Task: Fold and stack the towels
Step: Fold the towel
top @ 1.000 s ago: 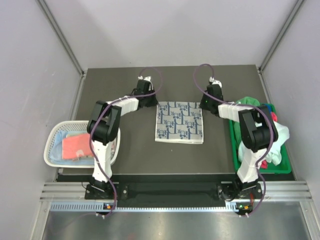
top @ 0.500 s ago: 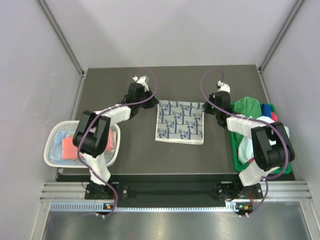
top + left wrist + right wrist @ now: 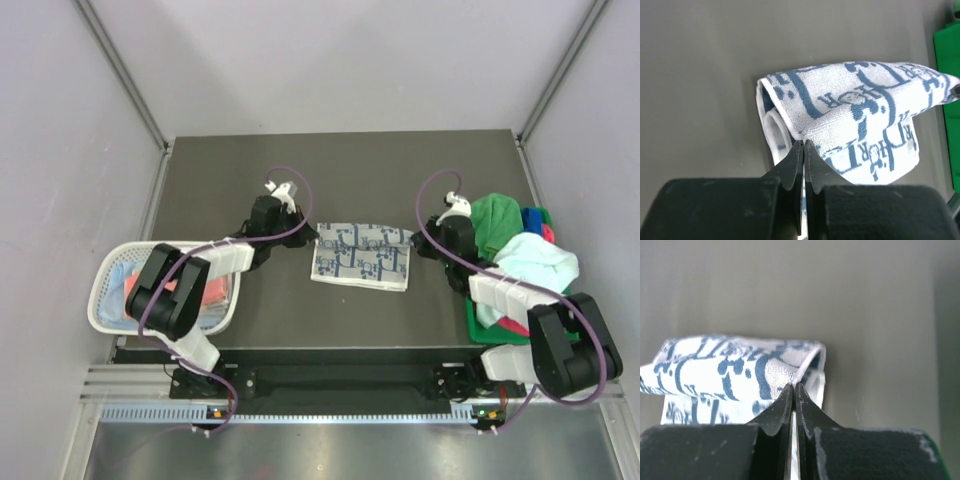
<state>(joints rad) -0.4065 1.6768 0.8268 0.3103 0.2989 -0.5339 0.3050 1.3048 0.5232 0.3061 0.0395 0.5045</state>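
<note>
A white towel with navy pattern (image 3: pixel 360 256) lies mid-table, its far edge lifted and curled over toward the near edge. My left gripper (image 3: pixel 312 234) is shut on its far left corner (image 3: pixel 801 135). My right gripper (image 3: pixel 412 238) is shut on its far right corner (image 3: pixel 792 382). Both corners are held a little above the table. A coral pink towel (image 3: pixel 150 292) and a pale blue one (image 3: pixel 118 276) lie in the white mesh basket (image 3: pixel 105 318). Green (image 3: pixel 498 216), mint (image 3: pixel 535 262) and blue towels are piled in the green bin (image 3: pixel 482 330).
The basket stands at the table's left edge, partly under my left arm. The bin stands at the right edge under my right arm. Grey walls enclose the table on three sides.
Both grippers have pulled the patterned towel's far corners up and toward the near side, so the flat towel now folds over itself. Both arms have drawn back.
</note>
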